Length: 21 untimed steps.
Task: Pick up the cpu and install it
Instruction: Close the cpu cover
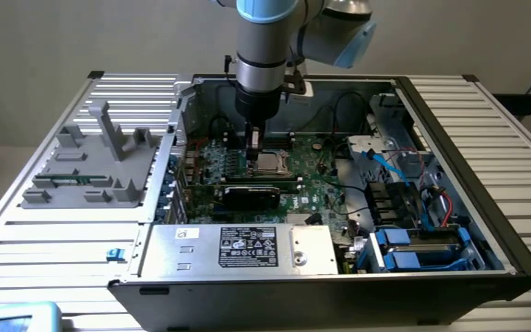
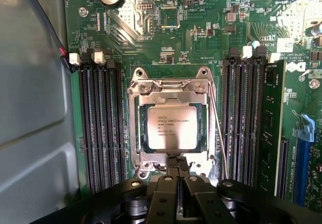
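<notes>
The cpu point(image 2: 172, 128) is lying flat in the socket frame point(image 2: 135, 133) on the motherboard point(image 2: 171, 43), its silvery top facing up. The gripper point(image 2: 174, 164) is hanging just beside it over the frame's edge. Its fingers point(image 2: 162, 194) are pressing together and gripping nothing.

Case point(image 1: 247, 304) and tray point(image 1: 63, 164) on slatted table point(image 1: 53, 242)
</notes>
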Each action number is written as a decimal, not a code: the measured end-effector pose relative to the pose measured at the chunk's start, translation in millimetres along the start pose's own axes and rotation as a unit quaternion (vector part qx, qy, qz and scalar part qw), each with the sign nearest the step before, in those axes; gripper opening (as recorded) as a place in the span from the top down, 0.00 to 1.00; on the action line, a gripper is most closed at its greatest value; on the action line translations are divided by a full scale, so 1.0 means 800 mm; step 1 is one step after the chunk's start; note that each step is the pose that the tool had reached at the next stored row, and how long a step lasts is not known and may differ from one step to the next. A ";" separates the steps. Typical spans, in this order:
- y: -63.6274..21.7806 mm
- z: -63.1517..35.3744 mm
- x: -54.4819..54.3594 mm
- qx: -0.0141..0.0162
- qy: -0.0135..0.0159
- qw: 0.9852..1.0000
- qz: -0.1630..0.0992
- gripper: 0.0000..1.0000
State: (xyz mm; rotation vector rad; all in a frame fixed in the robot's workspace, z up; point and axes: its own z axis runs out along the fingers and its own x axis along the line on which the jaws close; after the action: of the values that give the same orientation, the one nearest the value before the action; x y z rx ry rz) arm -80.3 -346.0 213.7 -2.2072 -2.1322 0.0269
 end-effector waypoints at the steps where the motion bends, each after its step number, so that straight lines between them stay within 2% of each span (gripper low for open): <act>1: -0.001 0.001 0.000 -0.001 0.000 1.000 0.000 0.89; 9: -0.005 0.009 -0.001 -0.006 0.000 1.000 0.000 0.89; 21: -0.010 0.014 -0.001 -0.010 0.000 1.000 0.000 0.89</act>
State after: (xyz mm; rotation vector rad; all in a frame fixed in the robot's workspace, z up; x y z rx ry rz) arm -88.8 -345.9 202.9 -2.2171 -2.1427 0.0058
